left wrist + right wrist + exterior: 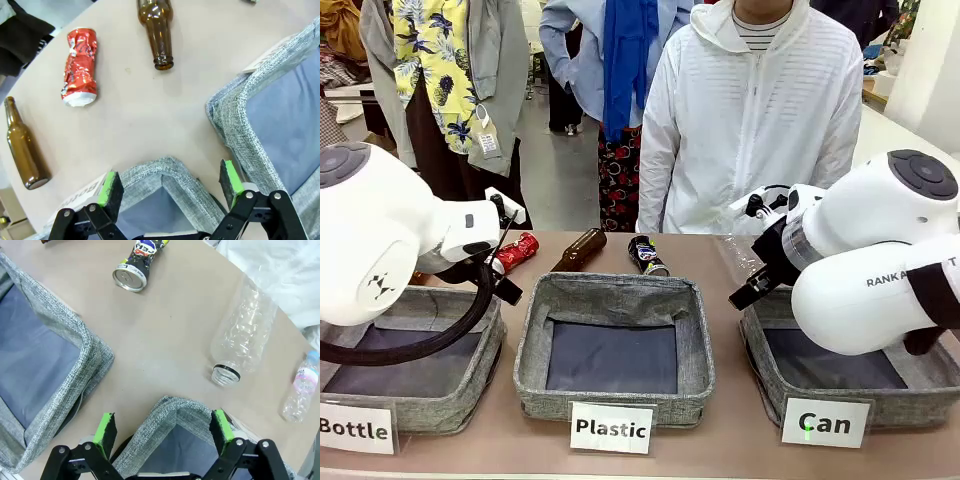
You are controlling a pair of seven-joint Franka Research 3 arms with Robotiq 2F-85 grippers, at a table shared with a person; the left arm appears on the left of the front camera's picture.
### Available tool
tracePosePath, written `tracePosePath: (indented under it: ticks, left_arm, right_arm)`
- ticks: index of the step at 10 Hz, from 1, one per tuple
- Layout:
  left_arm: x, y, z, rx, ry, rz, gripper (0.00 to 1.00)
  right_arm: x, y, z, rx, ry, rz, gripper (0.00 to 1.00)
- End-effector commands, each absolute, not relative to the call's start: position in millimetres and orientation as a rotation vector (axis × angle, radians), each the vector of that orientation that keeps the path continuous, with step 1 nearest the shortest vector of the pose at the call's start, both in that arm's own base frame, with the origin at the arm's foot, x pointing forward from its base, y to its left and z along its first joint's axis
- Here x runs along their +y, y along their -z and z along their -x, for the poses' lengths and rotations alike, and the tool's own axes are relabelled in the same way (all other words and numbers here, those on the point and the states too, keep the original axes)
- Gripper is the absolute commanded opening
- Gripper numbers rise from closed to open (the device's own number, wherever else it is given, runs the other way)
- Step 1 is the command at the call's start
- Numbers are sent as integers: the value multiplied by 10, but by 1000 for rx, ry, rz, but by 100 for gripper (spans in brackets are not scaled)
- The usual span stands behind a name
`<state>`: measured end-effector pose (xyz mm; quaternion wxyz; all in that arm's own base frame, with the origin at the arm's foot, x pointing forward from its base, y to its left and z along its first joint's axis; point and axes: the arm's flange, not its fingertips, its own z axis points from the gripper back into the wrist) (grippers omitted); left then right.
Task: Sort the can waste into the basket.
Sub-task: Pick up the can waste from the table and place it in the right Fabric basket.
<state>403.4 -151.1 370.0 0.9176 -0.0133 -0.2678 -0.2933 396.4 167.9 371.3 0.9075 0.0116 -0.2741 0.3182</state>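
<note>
Hands hang released and empty: left hand [170, 185] and right hand [162, 427], each over a basket corner. Crushed red can [80, 67] and black can [137, 265] lie on the surface [165, 340] beyond the baskets, outside the "Can" basket [920, 408].

We see one brown glass bottle [159, 30] lying flat, a second brown bottle [22, 150], a large clear bottle [242, 335], a small clear bottle [300, 390], "Plastic" basket [535, 345], "Bottle" basket [445, 410].
</note>
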Motion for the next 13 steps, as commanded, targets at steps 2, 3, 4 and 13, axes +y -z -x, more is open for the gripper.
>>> tracePosePath:
  ticks: [2,3,4,13]
  left_arm:
    - [-1511,-3700,-4034,-551,603,27,100]
    - [-1511,-3700,-4034,-551,603,27,100]
    - [-1511,-3700,-4034,-551,603,27,100]
    - [-1511,-3700,-4034,-551,603,27,100]
  right_arm:
    - [1679,-3713,-3964,-566,-657,-24,100]
    - [1679,-3713,-3964,-566,-657,-24,100]
    - [1679,-3713,-3964,-566,-657,-24,100]
    - [1679,-3713,-3964,-566,-657,-24,100]
